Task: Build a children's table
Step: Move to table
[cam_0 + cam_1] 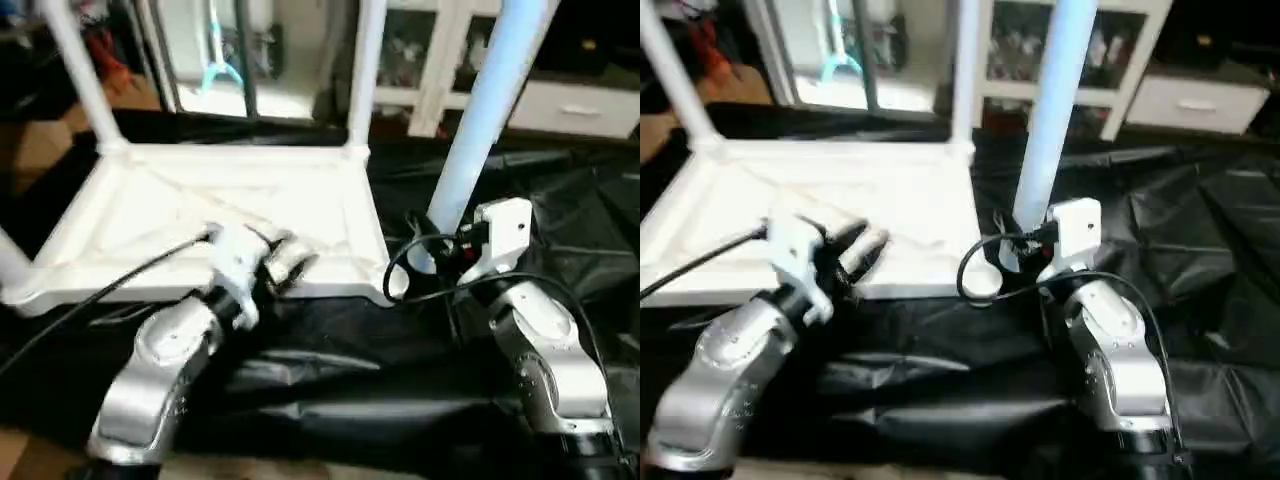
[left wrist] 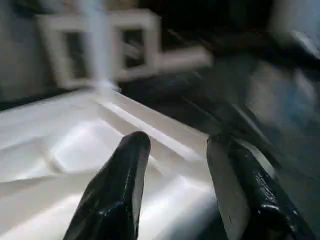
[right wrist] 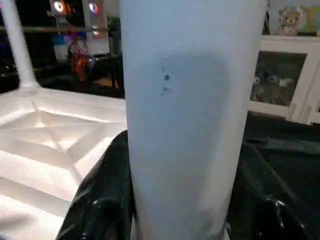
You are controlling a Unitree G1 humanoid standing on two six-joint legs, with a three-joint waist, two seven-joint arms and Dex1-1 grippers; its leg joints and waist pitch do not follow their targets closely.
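Observation:
The children's table lies upside down on a black cloth, its white ribbed tabletop [image 1: 200, 205] facing up. Two white legs [image 1: 80, 80] [image 1: 365, 70] stand in the far corner sockets, and a third leg [image 1: 8, 262] shows at the near left corner. My right gripper [image 3: 175, 200] is shut on a fourth leg [image 1: 480, 130], holding it upright at the near right corner socket [image 1: 398, 282], with one black finger [image 3: 100, 200] on each side. My left gripper [image 2: 180, 150] stands open at the tabletop's near rim [image 2: 192, 165], one finger over the ribbed side and one outside.
A black cloth [image 1: 560, 200] covers the work surface and hangs in folds in front. A white cabinet [image 1: 580, 100] with glass doors stands at the back right. Black cables [image 1: 420, 270] loop from both wrists near the table's front edge.

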